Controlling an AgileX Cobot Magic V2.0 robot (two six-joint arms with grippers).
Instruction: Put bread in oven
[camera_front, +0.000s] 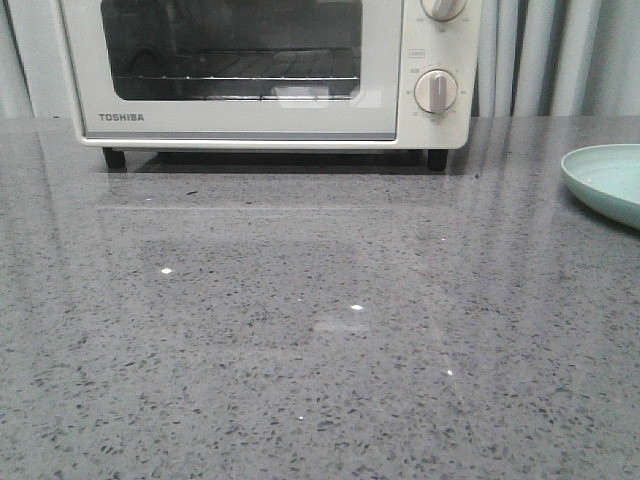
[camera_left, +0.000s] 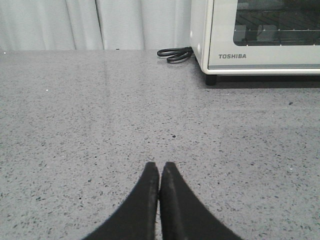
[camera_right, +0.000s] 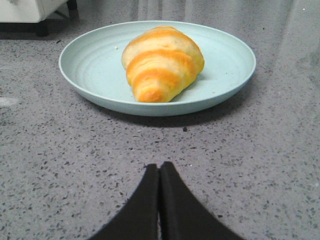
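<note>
The tabletop (camera_front: 300, 330) is a grey, speckled, glossy stone-like slab filling most of the front view. The oven (camera_front: 260, 70) stands on it at the top of the frame on black feet, door closed. A pale green plate (camera_front: 610, 180) rests on the tabletop at the right edge of the frame, well apart from the oven. In the left wrist view, a coiled black cable (camera_left: 175, 54) lies on the tabletop just beside the oven, at upper centre.
</note>
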